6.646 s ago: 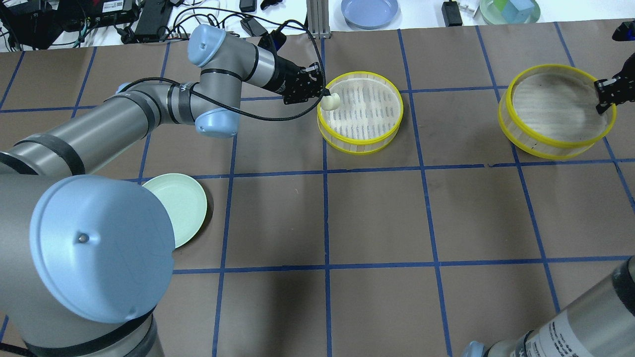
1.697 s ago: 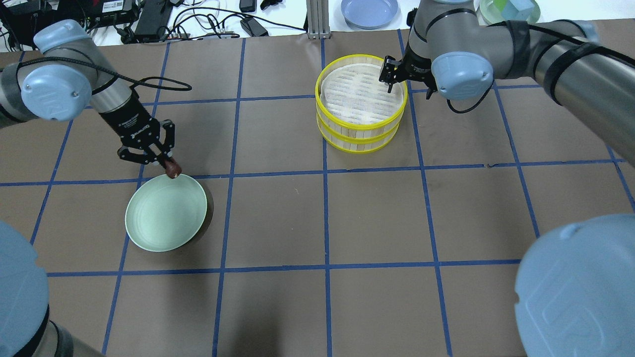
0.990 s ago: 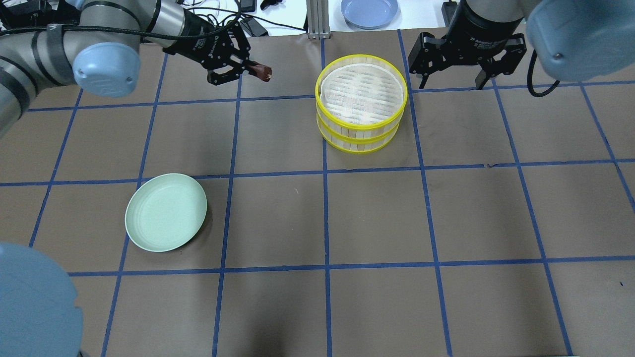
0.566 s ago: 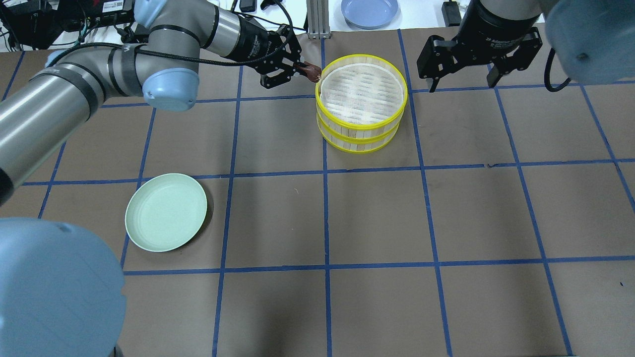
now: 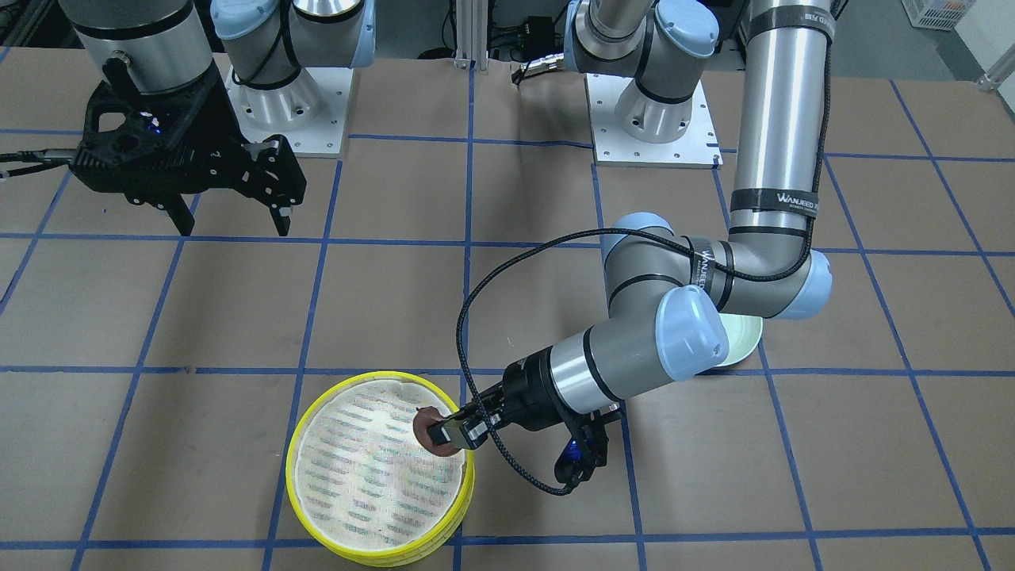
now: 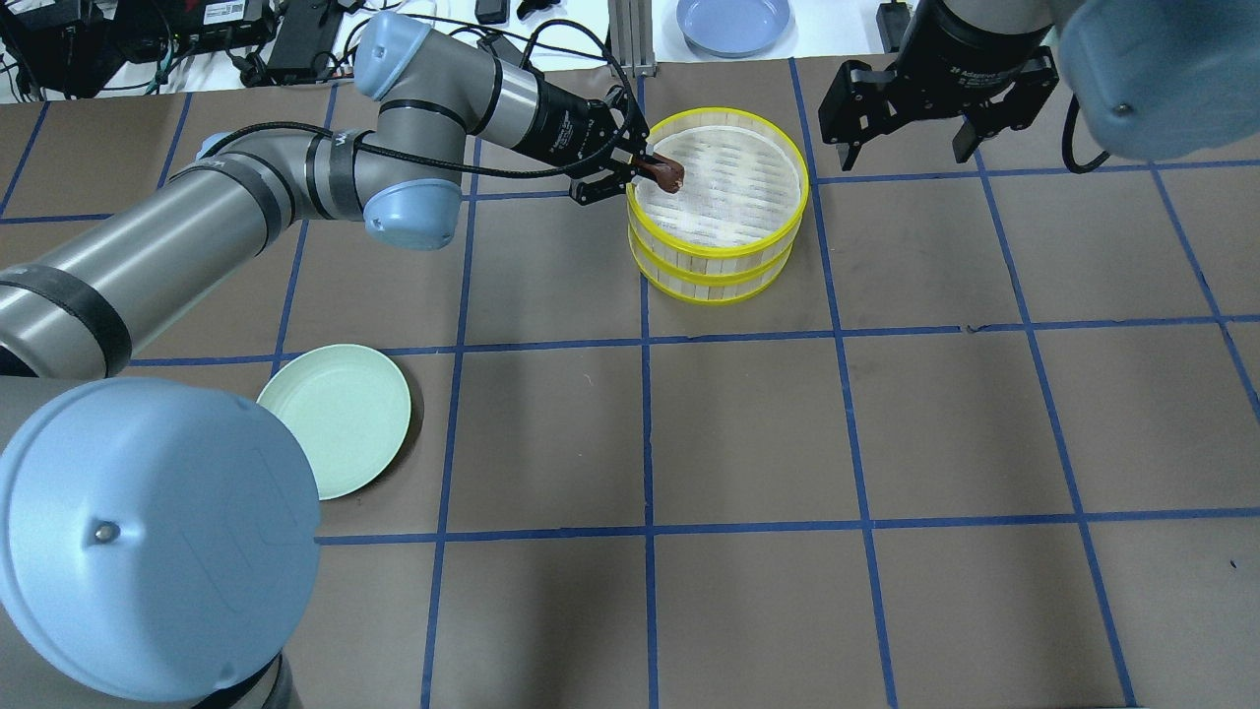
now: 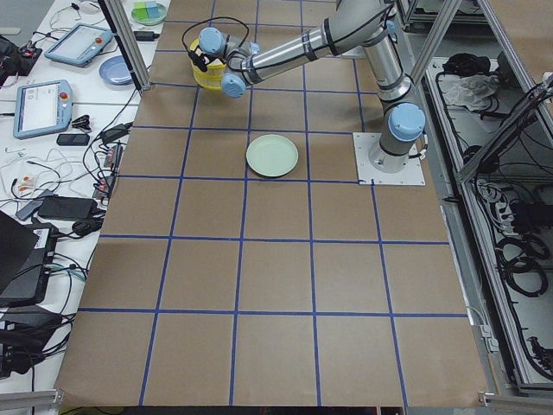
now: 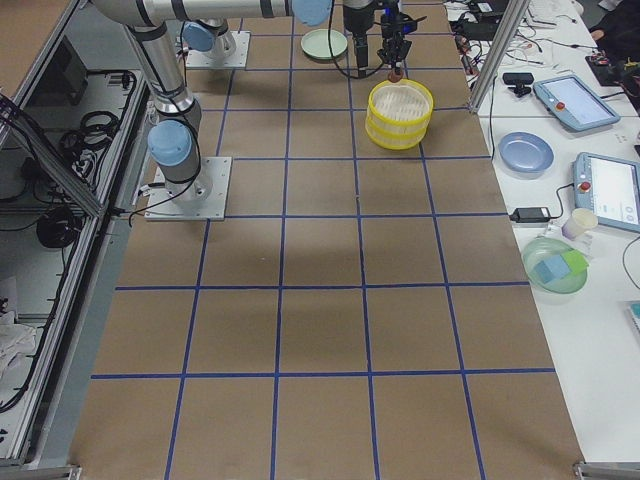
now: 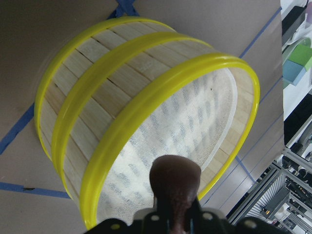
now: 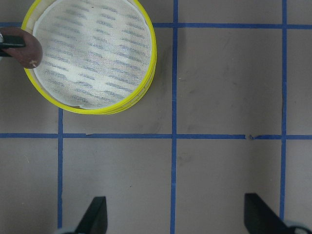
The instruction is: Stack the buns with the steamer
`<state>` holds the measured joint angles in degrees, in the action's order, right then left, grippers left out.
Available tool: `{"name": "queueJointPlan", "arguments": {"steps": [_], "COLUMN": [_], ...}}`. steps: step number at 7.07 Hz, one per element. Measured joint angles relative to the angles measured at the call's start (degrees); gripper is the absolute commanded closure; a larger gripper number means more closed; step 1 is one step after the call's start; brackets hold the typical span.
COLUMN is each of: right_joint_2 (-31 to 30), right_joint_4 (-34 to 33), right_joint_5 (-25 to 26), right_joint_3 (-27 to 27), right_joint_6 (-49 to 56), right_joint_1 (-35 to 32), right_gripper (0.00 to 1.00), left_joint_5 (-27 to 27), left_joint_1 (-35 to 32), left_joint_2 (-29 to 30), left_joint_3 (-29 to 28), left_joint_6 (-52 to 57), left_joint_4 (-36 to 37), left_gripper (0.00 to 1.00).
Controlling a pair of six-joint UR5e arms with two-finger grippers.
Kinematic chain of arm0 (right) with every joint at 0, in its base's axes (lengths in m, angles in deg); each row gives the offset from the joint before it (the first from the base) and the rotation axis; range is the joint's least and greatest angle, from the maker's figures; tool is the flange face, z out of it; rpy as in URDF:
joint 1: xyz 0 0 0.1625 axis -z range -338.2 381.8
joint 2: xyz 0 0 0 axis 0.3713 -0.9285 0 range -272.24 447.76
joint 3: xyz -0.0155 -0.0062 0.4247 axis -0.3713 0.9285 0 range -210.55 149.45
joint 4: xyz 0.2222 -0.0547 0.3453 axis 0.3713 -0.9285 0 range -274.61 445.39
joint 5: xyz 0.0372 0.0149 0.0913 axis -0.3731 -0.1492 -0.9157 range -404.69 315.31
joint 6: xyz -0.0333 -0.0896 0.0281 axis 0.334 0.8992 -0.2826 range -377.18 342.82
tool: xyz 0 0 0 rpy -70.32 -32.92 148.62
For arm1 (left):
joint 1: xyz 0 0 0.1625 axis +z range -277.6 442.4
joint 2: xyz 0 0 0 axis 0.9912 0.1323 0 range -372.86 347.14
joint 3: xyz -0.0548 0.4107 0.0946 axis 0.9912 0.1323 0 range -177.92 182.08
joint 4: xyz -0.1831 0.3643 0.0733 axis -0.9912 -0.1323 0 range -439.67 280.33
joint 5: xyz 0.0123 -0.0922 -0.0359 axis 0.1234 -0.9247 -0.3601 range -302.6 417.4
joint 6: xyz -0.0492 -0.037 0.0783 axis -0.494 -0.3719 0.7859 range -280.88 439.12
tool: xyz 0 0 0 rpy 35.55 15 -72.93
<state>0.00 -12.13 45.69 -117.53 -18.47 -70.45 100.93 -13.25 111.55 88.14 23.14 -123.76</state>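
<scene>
Two round bamboo steamer trays with yellow rims [image 6: 717,264] are sitting one on top of the other on the brown gridded surface [image 6: 748,433], so the stacking of the steamer itself is looking done. The left claw [image 6: 647,169] is pinching the small dark reddish-brown bun [image 6: 670,176] between its fingers and is holding it just over the stack's top rim, on the side toward the robot's left, above the striped white cloth liner [image 6: 726,187] of the upper tray. The bun is not resting on that liner, as far as the wrist view shows. The right claw [image 6: 903,156] is hovering with its fingers spread wide and nothing between them, beside the stack on the robot's right and apart from it. The pale green round plate [image 6: 340,418] is lying well away from the stack, nearer the robot's left base, and is showing nothing on it in the side view. No other bun is showing anywhere; the inside of the lower tray is hidden under the upper one, so what it is holding cannot be told. By my reading the task is nearing its end: what is remaining is lowering the brown bun onto the liner inside the stack's rim, letting it go, and drawing the left arm away from the stack.
</scene>
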Motion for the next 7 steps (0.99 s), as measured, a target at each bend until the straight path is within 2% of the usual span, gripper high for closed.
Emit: {"name": "queueJointPlan", "arguments": {"steps": [1, 7], "right_joint_2": [0.1, 1.1], "right_joint_4": [0.0, -2.0], "right_joint_5": [0.0, 0.5], "right_joint_3": [0.0, -0.9], "right_joint_6": [0.0, -0.1], "right_joint_1": [0.0, -0.1], "right_gripper": [0.0, 0.0], "left_joint_5": [0.0, 0.5], "left_joint_1": [-0.2, -1.9], "left_joint_2": [0.1, -0.3], "left_joint_3": [-0.1, -2.6], "left_joint_6": [-0.1, -2.4], "left_joint_4": [0.2, 2.8], "left_gripper": [0.04, 0.05]}}
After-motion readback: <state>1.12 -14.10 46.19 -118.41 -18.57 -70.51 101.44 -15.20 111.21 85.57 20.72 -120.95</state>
